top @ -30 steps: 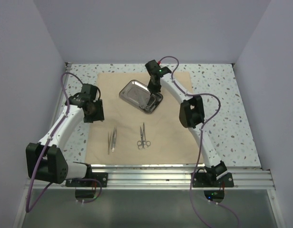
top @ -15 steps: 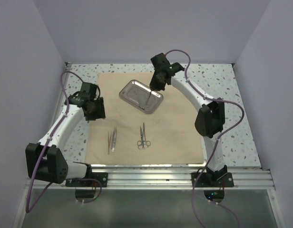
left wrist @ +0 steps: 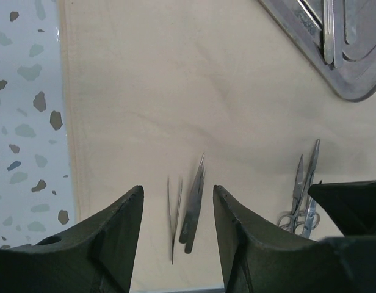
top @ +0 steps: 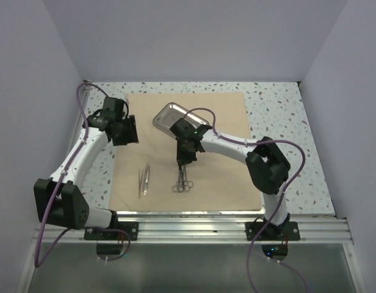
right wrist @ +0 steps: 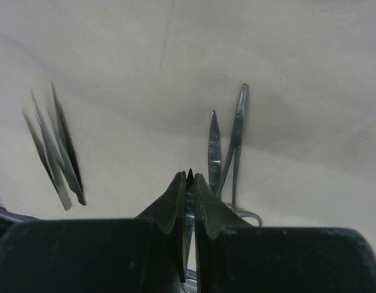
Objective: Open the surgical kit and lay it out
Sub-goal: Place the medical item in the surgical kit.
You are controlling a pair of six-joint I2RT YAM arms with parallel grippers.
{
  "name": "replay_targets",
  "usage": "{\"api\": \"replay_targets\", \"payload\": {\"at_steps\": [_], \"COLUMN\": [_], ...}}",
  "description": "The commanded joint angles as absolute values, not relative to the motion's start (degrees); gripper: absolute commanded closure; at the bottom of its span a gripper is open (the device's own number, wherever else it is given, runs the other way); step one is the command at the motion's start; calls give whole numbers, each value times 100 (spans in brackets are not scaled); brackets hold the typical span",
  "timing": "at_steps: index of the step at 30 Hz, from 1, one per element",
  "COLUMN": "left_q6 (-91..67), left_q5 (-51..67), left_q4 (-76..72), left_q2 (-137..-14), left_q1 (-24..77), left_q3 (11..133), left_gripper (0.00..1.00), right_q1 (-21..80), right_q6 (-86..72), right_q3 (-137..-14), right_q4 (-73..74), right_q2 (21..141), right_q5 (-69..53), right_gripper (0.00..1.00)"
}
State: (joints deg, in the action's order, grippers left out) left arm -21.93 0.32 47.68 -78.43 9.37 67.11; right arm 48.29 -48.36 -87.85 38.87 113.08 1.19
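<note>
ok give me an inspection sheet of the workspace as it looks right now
surface: speckled table, cloth wrap spread flat on it
job's things: steel tray on the far part of the cloth, with slim tools in it; tweezers and scissors laid out on the near part
clutter: nothing seen
grippers: left gripper open and empty above the cloth; right gripper shut on a slim silver tool beside the scissors
cables: purple cables run along both arms
surroundings: plain walls; metal rail at the near edge
</note>
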Motion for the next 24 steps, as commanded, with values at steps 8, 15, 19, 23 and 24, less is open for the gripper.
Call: {"api": "replay_targets", "payload": {"at_steps": [8,15,19,23,24], "left_q6": [-2373,-2698,-2961,-3207,-3243], "left_q5": [404,510,282,185,167], "left_q4": [4527,4096,4087,4227,4262], "left_q2": [-8586,-9499,-10666,-11626,-11802], "left_q1": [879,1256,1879,2214,2258], "left_q3": [7715,8453,9253,10123,10438], "left_gripper": [47,48,50,50,50], "right_q1": [4825,4808,4773,4597,4544], "right_q6": [-4465,-4078,-3955,-4007,-4034], "right_q3": [-9095,-9404,-9439,-9106,-8897], "right_q4": [3611,4367,5104,5501,5563], "right_q2": [11101,10039,9414,8685,8396], "right_q5": [474,1177,1564,1863,1924], "right_gripper": [40,37,37,37,38]}}
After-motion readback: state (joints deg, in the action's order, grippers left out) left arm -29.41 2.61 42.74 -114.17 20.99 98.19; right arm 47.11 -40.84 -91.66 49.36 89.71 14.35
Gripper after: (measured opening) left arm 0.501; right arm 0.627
